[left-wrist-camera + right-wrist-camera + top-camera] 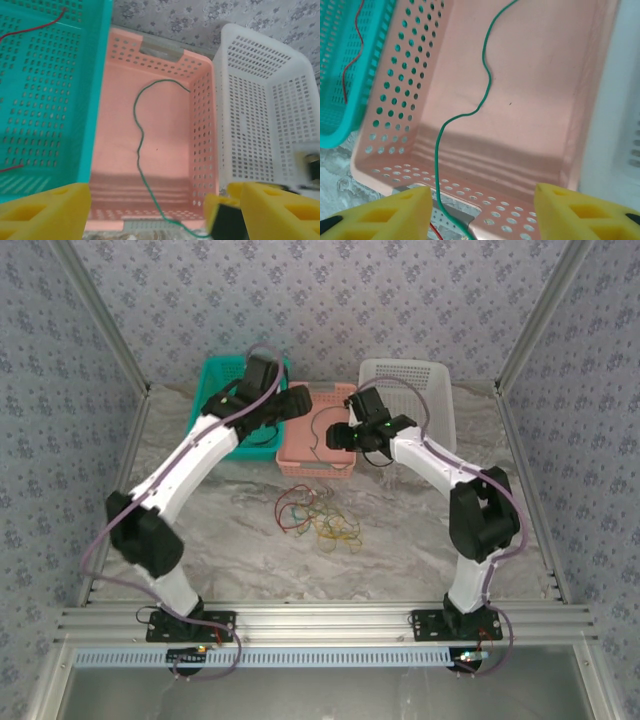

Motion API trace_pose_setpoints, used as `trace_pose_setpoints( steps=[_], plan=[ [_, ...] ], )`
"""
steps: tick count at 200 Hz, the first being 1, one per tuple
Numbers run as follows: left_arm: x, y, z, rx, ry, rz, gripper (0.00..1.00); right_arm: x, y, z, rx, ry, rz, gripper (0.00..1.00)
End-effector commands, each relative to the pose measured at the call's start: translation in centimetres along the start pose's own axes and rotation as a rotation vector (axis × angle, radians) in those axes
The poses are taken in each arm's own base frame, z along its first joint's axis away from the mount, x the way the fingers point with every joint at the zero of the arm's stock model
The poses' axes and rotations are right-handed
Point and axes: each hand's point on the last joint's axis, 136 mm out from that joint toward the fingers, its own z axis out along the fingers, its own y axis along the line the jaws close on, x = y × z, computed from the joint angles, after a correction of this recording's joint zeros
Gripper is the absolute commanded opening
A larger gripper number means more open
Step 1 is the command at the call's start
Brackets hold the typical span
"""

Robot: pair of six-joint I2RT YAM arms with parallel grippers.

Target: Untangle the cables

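Where three baskets stand in a row at the far edge of the marble table (420, 540), the teal basket (213, 392) sits upper left of centre in the top view. It touches the pink basket (316, 469), and the white basket (440, 390) stands just right of that. A red cable (50, 21) lies in the teal basket. The left gripper (297, 400) hangs over the edge where teal meets pink, its yellow fingers (47, 210) spread wide and clamping nothing. The green cable (139, 145) lies in the pink basket, its long axis running top to bottom in both wrist views. It curves at the far end and drapes over the near rim. The right gripper (482, 210) hovers at that rim, jaws apart. The green cable passes between them unpinched, nearer the left finger. Below the baskets in the top view, the tangle of cables (318, 517) rests on the table with bare marble on every side. The wrist views give the cable's green, while from above it reads dark.
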Motion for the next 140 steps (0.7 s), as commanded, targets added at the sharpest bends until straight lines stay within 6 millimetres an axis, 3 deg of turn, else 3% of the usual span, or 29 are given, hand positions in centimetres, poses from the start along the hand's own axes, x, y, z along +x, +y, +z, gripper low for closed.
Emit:
trace_pose_setpoints(
  steps=[1,32,57,69,74,91,114,140],
  plan=[
    [3.4,2.2,0.0,-0.038,0.022,-0.035,0.78,-1.1,-0.1,-4.9,0.054,-0.082,-0.011,0.6],
    [11.4,4.6,0.1,-0.054,0.154,-0.037,0.72,0.8,-0.2,-8.4,0.066,-0.122,-0.009,0.54],
    [16.4,5.7,0.5,-0.059,0.219,-0.051,0.63,4.2,-0.1,-8.7,0.111,-0.087,-0.066,0.43],
    [17.7,5.8,0.4,-0.051,0.228,-0.062,0.58,5.1,-0.5,-8.6,0.136,-0.073,-0.06,0.37],
    [18.0,5.6,0.3,-0.044,0.226,-0.063,0.57,6.5,-1.3,-8.0,0.154,-0.043,-0.052,0.36],
    [18.7,5.4,-0.4,-0.045,0.206,-0.05,0.52,7.5,-1.6,-7.8,0.155,-0.039,-0.035,0.35],
    [20.1,5.4,-1.1,-0.045,0.217,-0.039,0.53,9.2,-1.5,-8.2,0.175,-0.038,-0.066,0.35],
    [22.2,6.3,-0.6,-0.072,0.289,0.025,0.58,12.7,-1.4,-8.8,0.169,-0.014,-0.098,0.43]
  ],
)
